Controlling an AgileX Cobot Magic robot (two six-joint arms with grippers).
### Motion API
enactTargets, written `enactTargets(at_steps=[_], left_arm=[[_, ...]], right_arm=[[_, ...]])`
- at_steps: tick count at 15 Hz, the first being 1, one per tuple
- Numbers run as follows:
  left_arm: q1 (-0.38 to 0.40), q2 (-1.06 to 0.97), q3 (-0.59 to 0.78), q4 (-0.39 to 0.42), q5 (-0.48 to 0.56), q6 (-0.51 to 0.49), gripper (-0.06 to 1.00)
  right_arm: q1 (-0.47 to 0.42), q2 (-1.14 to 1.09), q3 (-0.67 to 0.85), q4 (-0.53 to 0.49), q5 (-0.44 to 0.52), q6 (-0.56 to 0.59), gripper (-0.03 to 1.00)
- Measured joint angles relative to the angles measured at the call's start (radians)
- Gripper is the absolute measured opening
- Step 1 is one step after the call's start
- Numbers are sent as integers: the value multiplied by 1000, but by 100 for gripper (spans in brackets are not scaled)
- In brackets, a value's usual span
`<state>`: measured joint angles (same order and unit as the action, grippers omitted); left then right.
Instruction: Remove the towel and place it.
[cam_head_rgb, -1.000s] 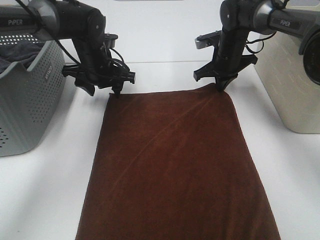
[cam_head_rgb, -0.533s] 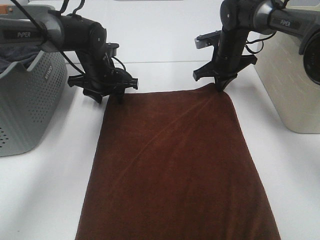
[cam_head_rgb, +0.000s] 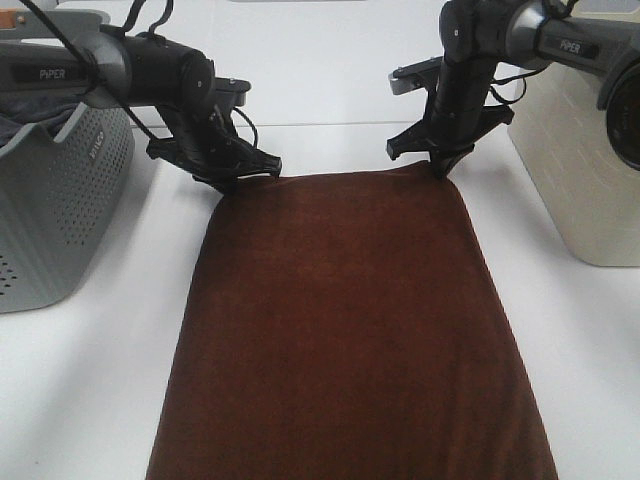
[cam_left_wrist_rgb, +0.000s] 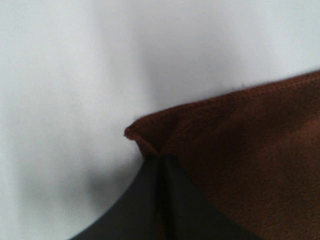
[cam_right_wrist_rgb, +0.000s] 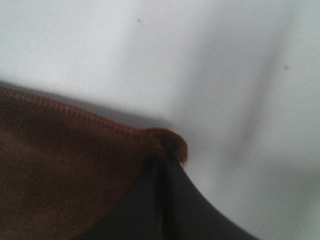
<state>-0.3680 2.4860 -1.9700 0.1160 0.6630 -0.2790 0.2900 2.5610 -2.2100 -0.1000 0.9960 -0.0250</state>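
The dark reddish-brown towel (cam_head_rgb: 345, 330) lies spread flat on the white table, running from the far middle to the near edge. My left gripper (cam_head_rgb: 232, 182) is shut on the towel's far left corner (cam_left_wrist_rgb: 145, 137), its black fingers (cam_left_wrist_rgb: 145, 205) pressed together around the hem. At the far right corner (cam_right_wrist_rgb: 167, 140) my right gripper (cam_head_rgb: 440, 170) is shut on the towel as well, with its dark fingers (cam_right_wrist_rgb: 150, 205) closed on the pinched hem.
A grey perforated basket (cam_head_rgb: 60, 200) holding a dark grey cloth (cam_head_rgb: 25, 115) stands at the left. A beige bin (cam_head_rgb: 585, 170) stands at the right. White table surface (cam_head_rgb: 330, 140) lies beyond the towel.
The left gripper dropped onto the towel's far left corner and closed on it. The diagonal crease across the towel has flattened. The right gripper stayed shut on its corner.
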Motion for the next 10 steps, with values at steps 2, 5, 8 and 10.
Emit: enactTargets(at_steps=[2, 5, 8, 10], left_arm=[[4, 2, -54, 19, -26, 3, 1], [24, 2, -90, 52, -112, 3, 1], [43, 2, -90, 83, -271, 3, 1], [46, 2, -90, 133, -372, 3, 1]], right_arm=[[0, 0, 0, -24, -50, 1, 0], [0, 0, 0, -53, -169, 1, 0], [0, 0, 0, -97, -334, 1, 0], [-1, 0, 0, -112, -429, 2, 0]])
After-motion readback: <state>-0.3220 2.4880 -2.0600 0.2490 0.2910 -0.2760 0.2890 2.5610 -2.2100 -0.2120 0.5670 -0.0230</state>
